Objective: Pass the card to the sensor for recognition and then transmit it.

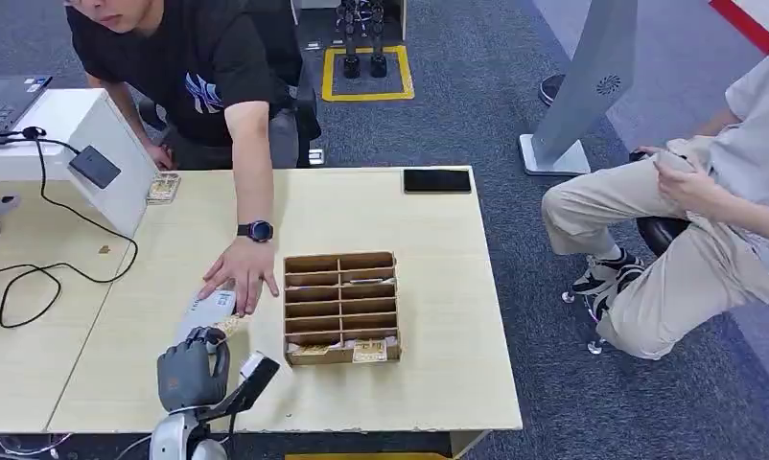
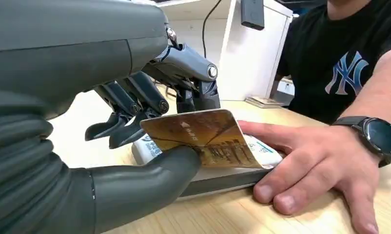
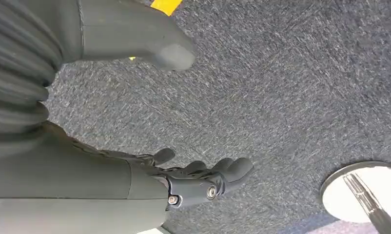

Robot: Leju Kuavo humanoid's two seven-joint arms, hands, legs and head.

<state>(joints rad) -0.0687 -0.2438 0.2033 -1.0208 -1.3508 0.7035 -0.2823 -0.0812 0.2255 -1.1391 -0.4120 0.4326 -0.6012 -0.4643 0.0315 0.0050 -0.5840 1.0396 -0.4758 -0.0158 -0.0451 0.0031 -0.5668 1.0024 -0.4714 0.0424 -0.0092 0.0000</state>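
My left hand (image 1: pixel 193 371) (image 2: pixel 149 112) pinches a gold-brown card (image 2: pixel 208 138) between thumb and fingers, near the table's front left. The card (image 1: pixel 232 326) hangs just over a flat white-and-grey box (image 2: pixel 218 173), which a person's hand (image 1: pixel 239 275) (image 2: pixel 320 165) with a dark watch (image 1: pixel 255 230) rests on. A black sensor pad (image 1: pixel 95 166) is fixed to the slanted white stand at the far left. My right hand (image 3: pixel 193 180) hangs over the grey carpet with its fingers spread and nothing in it.
A wooden compartment box (image 1: pixel 341 307) with cards in its front slots stands to the right of my left hand. A black phone (image 1: pixel 437 180) lies at the table's far edge. A stack of cards (image 1: pixel 164 187) sits by the stand. A second person sits at the right.
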